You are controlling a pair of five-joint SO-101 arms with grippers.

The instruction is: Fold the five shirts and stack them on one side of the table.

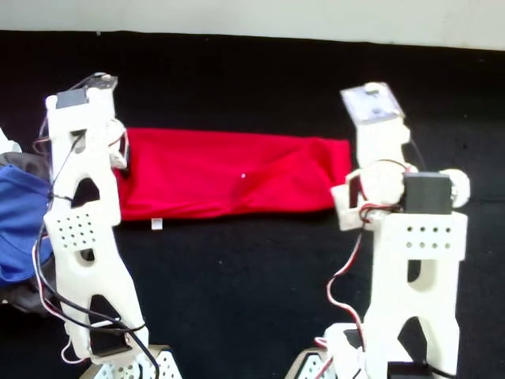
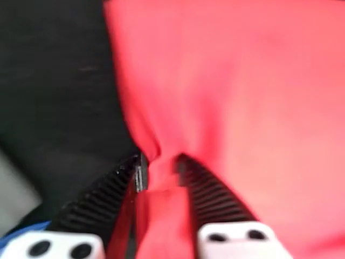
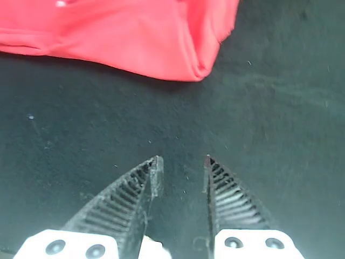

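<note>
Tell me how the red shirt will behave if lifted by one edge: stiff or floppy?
Probably floppy: the red shirt puckers into folds where the left end effector pinches it. Lifted by that edge, it would likely drape and lose its folded shape. It seems light: thin cloth lying flat on the table.

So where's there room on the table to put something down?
Bare black table lies between the left arm and right arm, in front of the red shirt, and in a strip behind it up to the wall. The left edge is crowded: a blue shirt heaps there.
</note>
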